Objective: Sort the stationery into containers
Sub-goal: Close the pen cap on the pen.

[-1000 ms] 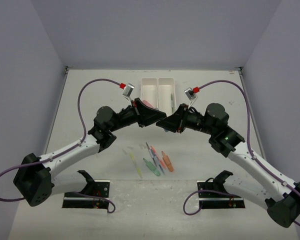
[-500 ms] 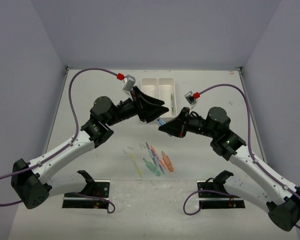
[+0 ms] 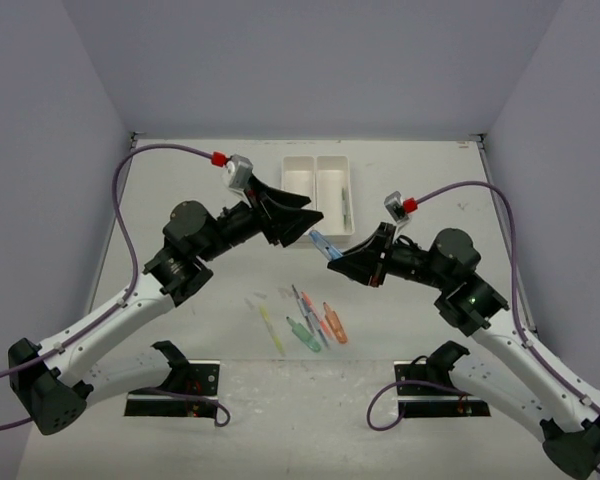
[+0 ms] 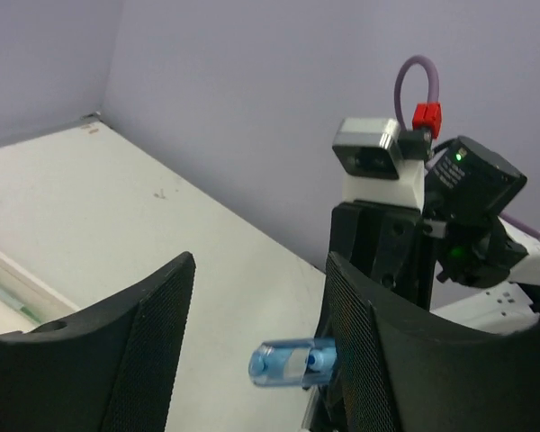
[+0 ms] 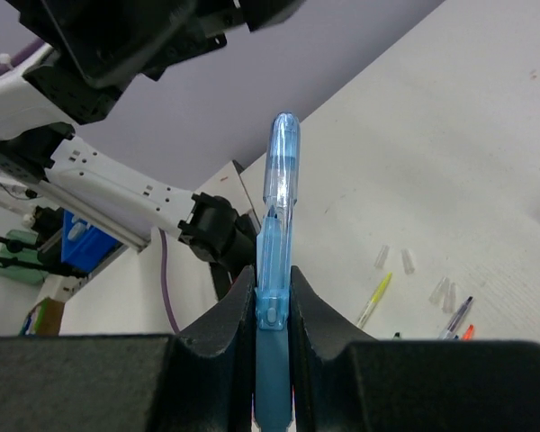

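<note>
My right gripper is shut on a translucent blue pen, which sticks up and left out of its fingers; in the right wrist view the pen stands upright between the closed fingers. My left gripper is open, just left of the pen's tip. In the left wrist view the blue pen's end lies between the spread fingers, close to the right one. The white two-compartment tray lies at the back with a thin pen in its right compartment.
Loose stationery lies in front of the arms: a yellow pen, a green piece, an orange piece and thin pens between them. Clear caps and the yellow pen show in the right wrist view.
The two grippers, tip to tip a second ago, have drawn apart. The left one rose back and left, the right one moved right, and the blue pen now shows between them.
</note>
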`<action>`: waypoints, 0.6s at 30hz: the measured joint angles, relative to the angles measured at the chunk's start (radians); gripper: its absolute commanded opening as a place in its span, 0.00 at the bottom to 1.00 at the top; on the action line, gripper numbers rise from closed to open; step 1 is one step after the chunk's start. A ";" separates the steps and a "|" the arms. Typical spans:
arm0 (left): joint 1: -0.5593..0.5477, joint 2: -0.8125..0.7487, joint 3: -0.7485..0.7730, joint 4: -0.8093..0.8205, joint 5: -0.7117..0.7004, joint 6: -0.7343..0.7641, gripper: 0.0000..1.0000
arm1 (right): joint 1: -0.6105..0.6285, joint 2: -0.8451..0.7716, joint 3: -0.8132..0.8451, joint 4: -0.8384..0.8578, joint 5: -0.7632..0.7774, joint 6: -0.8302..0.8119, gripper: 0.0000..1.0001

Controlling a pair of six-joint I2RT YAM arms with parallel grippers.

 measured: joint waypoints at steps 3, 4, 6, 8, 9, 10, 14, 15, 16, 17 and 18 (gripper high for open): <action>0.001 -0.021 -0.061 0.046 0.084 0.007 0.40 | 0.000 -0.035 0.000 -0.004 0.000 -0.013 0.00; 0.001 -0.018 -0.076 0.066 0.117 0.004 0.38 | 0.000 -0.045 0.000 -0.005 0.000 -0.015 0.00; 0.002 0.003 -0.099 0.122 0.186 -0.011 0.36 | 0.000 -0.056 0.000 -0.005 -0.002 -0.018 0.00; 0.002 0.031 -0.111 0.171 0.242 -0.033 0.26 | 0.000 -0.061 0.000 -0.005 -0.005 -0.020 0.00; 0.002 0.046 -0.113 0.193 0.262 -0.044 0.17 | 0.000 -0.061 0.000 -0.005 -0.007 -0.020 0.00; 0.002 0.059 -0.114 0.214 0.280 -0.055 0.08 | -0.001 -0.061 0.000 -0.009 -0.009 -0.020 0.00; 0.001 0.088 -0.114 0.317 0.354 -0.113 0.00 | -0.007 -0.061 0.003 -0.030 -0.014 -0.026 0.00; 0.002 0.096 -0.114 0.347 0.369 -0.130 0.00 | -0.006 -0.061 0.007 -0.029 -0.018 -0.029 0.00; 0.003 0.104 -0.114 0.373 0.379 -0.145 0.00 | -0.006 -0.061 0.013 -0.030 -0.019 -0.030 0.00; 0.003 0.111 -0.114 0.398 0.387 -0.158 0.00 | -0.007 -0.060 0.018 -0.031 -0.022 -0.032 0.00; 0.004 0.119 -0.114 0.423 0.395 -0.170 0.00 | -0.007 -0.057 0.023 -0.032 -0.024 -0.032 0.00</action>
